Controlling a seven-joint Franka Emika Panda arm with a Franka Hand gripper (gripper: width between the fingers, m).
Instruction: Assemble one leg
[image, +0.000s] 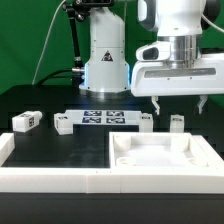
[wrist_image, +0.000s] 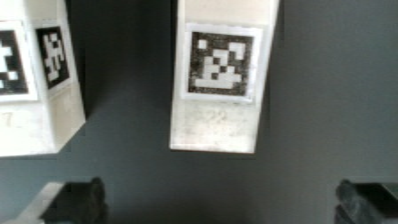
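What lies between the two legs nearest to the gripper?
Nothing but bare black table. The exterior view shows it between the leg under the gripper and the neighbour leg; the wrist view shows the same gap.

We're seeing the leg (wrist_image: 222, 85) as smooth white plastic, matt rather than shiny; its tag (wrist_image: 221, 63) looks like printed paper, though it's blurry. The table (image: 60, 150) reads matt black.

Wrist view's not much help: the gripper (wrist_image: 217, 205) shows only its fingertips (wrist_image: 71, 203) as dark blurry blobs, and one leg (wrist_image: 36, 110) is mostly chopped off at the edge. In the exterior view, the tags on the marker board (image: 105, 118) are too tiny to read, and the arm (image: 175, 20) up above the marker board runs out of frame.
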